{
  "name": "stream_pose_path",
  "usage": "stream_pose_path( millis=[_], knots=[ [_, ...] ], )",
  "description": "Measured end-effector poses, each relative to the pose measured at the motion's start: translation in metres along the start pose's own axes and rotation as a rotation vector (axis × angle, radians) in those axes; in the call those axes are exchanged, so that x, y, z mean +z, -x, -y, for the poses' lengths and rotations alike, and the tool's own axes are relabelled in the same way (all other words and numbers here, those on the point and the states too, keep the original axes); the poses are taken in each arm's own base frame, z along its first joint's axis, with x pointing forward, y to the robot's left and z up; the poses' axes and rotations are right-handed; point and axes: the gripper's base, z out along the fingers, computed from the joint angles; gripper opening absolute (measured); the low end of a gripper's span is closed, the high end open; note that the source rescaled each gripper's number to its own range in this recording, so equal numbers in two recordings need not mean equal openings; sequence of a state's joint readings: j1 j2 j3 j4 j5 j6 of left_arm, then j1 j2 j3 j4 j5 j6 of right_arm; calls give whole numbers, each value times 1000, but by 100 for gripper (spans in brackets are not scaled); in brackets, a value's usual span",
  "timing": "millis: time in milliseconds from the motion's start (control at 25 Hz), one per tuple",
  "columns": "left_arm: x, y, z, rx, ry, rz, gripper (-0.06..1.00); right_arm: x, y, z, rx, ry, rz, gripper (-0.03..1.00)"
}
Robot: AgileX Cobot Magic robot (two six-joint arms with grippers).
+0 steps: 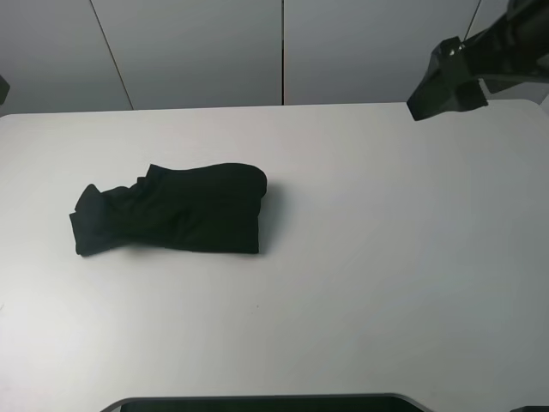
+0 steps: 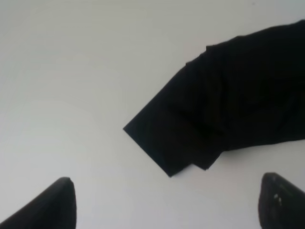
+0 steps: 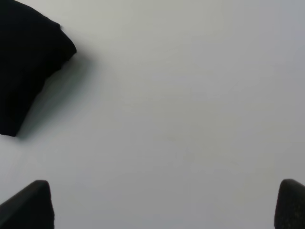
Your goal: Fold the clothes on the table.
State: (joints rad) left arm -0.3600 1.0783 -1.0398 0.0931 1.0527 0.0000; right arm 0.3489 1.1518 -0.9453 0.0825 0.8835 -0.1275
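Black T-shirt (image 1: 176,210), folded into a compact bundle, lying on the white table (image 1: 386,257) toward its left edge. Left gripper (image 2: 167,202) and right gripper (image 3: 164,205) hang above bare tabletop, jaws spread wide and empty, neither touching the cloth.

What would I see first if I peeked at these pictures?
You'd spot the black clothes first, a dark folded bundle lying left of the middle on the big white table. Nothing is touching it. A black robot arm pokes in high at the far right corner, and both wrist views show open jaws hanging above the table with nothing in them.
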Motion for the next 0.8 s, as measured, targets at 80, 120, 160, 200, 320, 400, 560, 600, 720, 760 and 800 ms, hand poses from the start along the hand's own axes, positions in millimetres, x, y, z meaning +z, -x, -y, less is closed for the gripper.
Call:
stream_pose_path(
  millis=[80, 120, 160, 200, 320, 400, 560, 600, 720, 760, 800],
  knots=[
    [-11, -25, -1, -18, 13, 16, 98, -12, -21, -2, 13, -10, 25, 100],
    [-16, -36, -1, -26, 18, 27, 98, -19, -30, -3, 18, -13, 45, 100],
    [-21, -48, -1, -39, 19, 41, 98, -27, -38, -4, 18, -14, 74, 100],
    [-27, -59, -1, -48, 16, 59, 98, -34, -45, -5, 20, -15, 91, 100],
    [-39, -90, 2, -70, -6, 93, 98, -52, -69, -8, 27, -15, 133, 100],
    [-44, -109, 3, -78, -15, 107, 98, -63, -83, -10, 28, -16, 168, 100],
    [-50, -141, 4, -86, -20, 132, 98, -78, -111, -13, 24, -20, 251, 100],
    [-50, -148, 5, -87, -19, 140, 98, -78, -118, -13, 23, -20, 261, 100],
    [-49, -166, 6, -96, -29, 164, 98, -81, -138, -15, 19, -23, 305, 100],
    [-47, -171, 7, -102, -34, 172, 98, -81, -144, -15, 19, -23, 313, 100],
    [-47, -176, 8, -106, -36, 182, 98, -80, -150, -16, 18, -23, 315, 100]
  ],
)
